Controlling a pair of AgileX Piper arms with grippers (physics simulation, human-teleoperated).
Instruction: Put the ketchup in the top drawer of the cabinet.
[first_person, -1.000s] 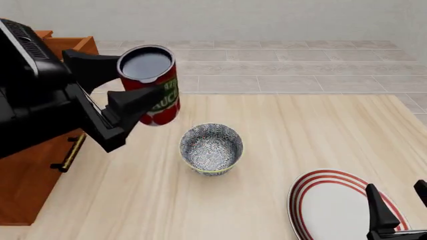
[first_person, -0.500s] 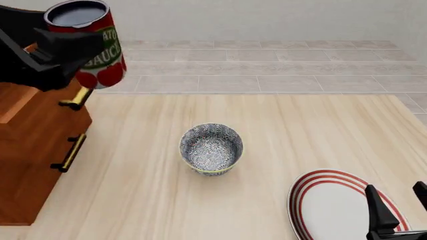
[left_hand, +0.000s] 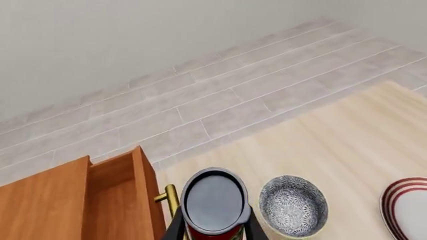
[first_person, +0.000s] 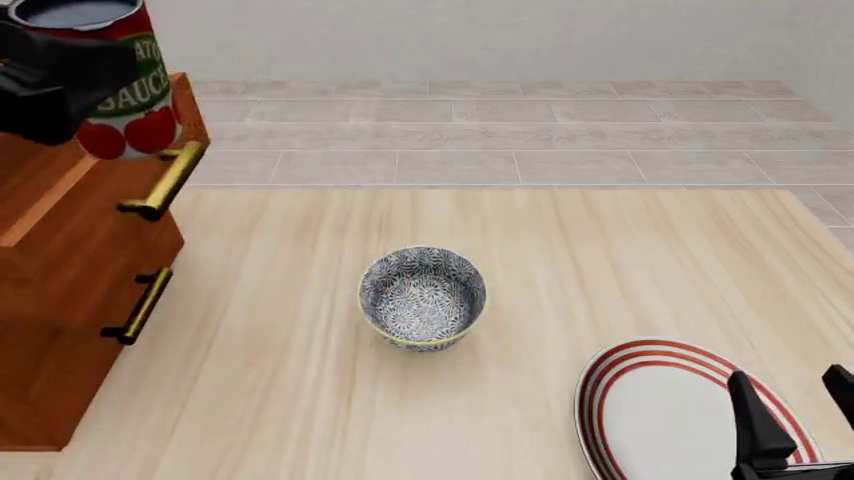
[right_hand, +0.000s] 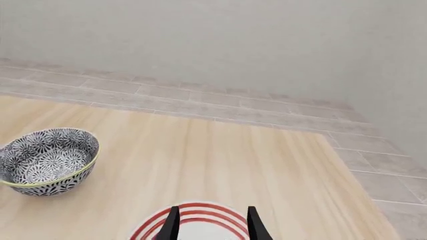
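The ketchup (first_person: 118, 85), a red can with a dark grey top, is held upright in my shut left gripper (first_person: 88, 72) high at the far left. It hangs by the front edge of the open top drawer (first_person: 80, 175), above its brass handle (first_person: 163, 180). In the left wrist view the ketchup top (left_hand: 215, 200) sits between my fingers (left_hand: 175, 227), next to the open top drawer (left_hand: 113, 200) and its handle (left_hand: 168, 197). The cabinet (first_person: 54, 340) stands at the left edge. My right gripper (first_person: 801, 410) is open and empty over a plate.
A blue-white patterned bowl (first_person: 422, 297) stands mid-table, right of the cabinet; it also shows in the right wrist view (right_hand: 47, 160). A white plate with red rings (first_person: 667, 410) lies at the front right. The lower drawer's handle (first_person: 140, 305) sticks out toward the table.
My left gripper has carried the ketchup up and to the left, from over the table beside the bowl to the open top drawer's front edge. The right arm has not moved.
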